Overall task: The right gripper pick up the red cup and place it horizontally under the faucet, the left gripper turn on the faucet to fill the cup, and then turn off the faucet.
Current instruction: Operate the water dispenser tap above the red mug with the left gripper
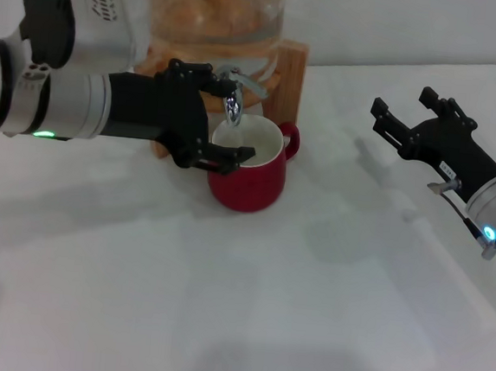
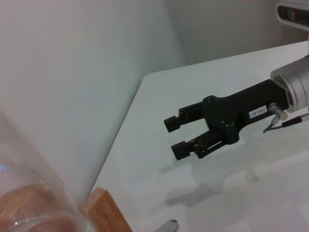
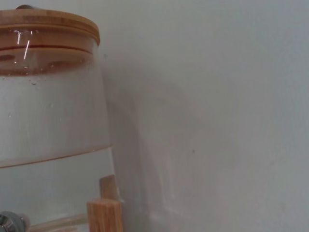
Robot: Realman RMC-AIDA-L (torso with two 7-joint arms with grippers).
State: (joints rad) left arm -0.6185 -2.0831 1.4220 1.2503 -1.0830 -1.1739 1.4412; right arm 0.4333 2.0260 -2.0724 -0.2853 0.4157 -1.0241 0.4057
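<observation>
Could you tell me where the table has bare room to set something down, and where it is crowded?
Free: the white table in front of the squat red cup, and the strip between cup and open black right gripper. Crowded: around the chrome faucet of the glass dispenser, where the black left gripper brackets tap and cup rim.

One red cup (image 1: 248, 179), one faucet (image 1: 231, 106), one glass dispenser (image 1: 218, 14), two claws

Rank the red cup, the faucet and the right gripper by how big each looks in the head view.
Largest to smallest as they look:
1. right gripper, open and apart from the cup, though it may sit nearer the camera, so this is unsure against the cup
2. red cup
3. faucet, clearly smallest, with the left gripper around it
</observation>
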